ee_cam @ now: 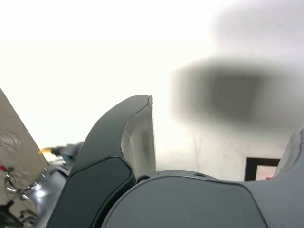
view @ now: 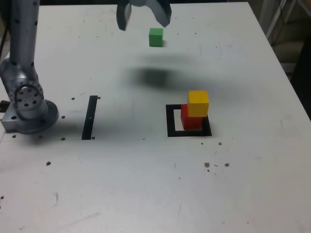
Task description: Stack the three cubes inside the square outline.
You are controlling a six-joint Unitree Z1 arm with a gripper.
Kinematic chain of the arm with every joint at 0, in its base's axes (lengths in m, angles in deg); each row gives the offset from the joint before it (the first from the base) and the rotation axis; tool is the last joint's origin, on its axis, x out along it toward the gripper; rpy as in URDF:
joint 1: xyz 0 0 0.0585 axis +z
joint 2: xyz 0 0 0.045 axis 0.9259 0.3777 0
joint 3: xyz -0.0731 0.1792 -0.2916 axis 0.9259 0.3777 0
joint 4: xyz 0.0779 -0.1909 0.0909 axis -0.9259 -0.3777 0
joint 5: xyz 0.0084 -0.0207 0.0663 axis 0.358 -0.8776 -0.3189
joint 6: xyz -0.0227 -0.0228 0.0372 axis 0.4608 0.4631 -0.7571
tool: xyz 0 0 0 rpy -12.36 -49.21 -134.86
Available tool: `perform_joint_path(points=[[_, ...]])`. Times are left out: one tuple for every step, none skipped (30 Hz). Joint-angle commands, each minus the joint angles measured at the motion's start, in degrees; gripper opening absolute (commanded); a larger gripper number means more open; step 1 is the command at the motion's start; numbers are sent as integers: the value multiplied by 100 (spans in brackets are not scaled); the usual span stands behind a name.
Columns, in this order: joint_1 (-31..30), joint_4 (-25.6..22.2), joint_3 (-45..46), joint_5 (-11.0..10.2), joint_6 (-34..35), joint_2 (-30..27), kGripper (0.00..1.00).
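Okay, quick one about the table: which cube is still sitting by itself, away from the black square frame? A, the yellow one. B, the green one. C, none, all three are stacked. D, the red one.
B. The green cube sits alone on the table near the far edge, just beside the open gripper, while the yellow cube rests on the red cube inside the square outline.
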Motion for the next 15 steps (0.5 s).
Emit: perform_joint_path(points=[[180, -1, -135, -32, -208, 128, 100], [262, 6, -214, -47, -309, 179, 99], [338, 11, -306, -62, -400, 239, 99], [407, 14, -409, -73, -484, 305, 99], [469, 15, -519, -83, -559, 378, 99], [527, 15, -630, -92, -624, 456, 99], [581, 15, -736, -98, -679, 538, 99], [632, 15, -834, -103, -727, 621, 99], [683, 15, -924, -106, -769, 706, 99], [731, 16, -1004, -107, -804, 789, 99], [778, 18, -1077, -108, -834, 872, 99], [822, 22, -1145, -110, -860, 954, 99], [861, 27, -1210, -112, -882, 1034, 99], [899, 33, -1273, -115, -900, 1113, 99], [933, 39, -1336, -117, -917, 1192, 99]])
